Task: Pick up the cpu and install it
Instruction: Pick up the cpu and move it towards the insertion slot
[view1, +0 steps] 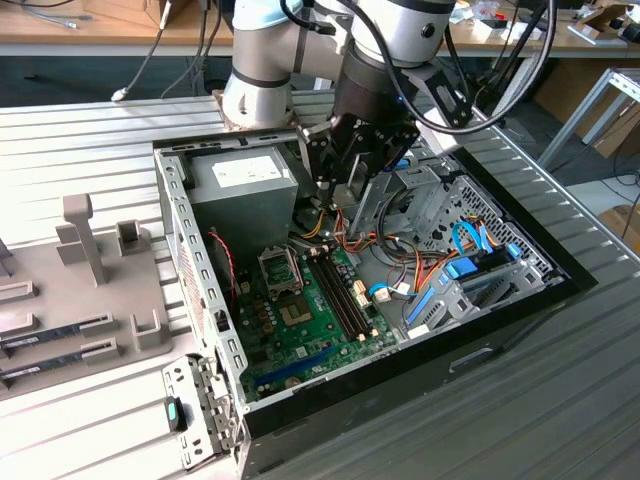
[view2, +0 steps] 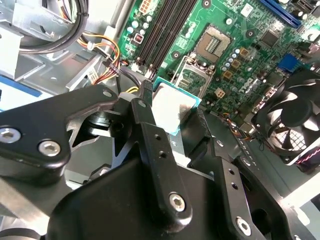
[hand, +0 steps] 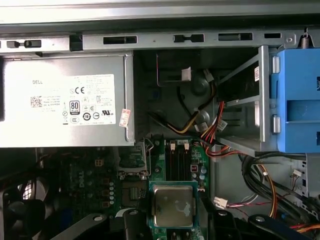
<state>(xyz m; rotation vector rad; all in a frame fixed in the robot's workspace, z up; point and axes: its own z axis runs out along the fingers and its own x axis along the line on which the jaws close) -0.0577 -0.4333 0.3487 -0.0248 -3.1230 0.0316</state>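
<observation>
The cpu (view2: 167, 102), a small silver-grey square with a thin green edge, hangs over the green motherboard (view2: 250, 30) between two black fingers (view2: 150, 130). My gripper (view2: 172, 111) is shut on its opposite edges. The first wrist view shows the cpu (hand: 172, 200) from above, held in the gripper (hand: 173, 214). The socket (view2: 212, 42) lies uncovered on the board, with its metal frame (view2: 192, 75) beside it, a short way from the chip. In the exterior view my gripper (view1: 345, 180) hovers inside the open computer case, above and behind the socket (view1: 280, 268).
A grey power supply (view1: 245, 180) fills the case's back corner beside the arm. Memory slots (view1: 340, 290), orange and yellow cables (view1: 400, 265), a drive cage with blue clips (view1: 470, 270) and a black fan (view2: 290, 120) crowd the board. A grey fixture plate (view1: 80, 260) lies outside the case.
</observation>
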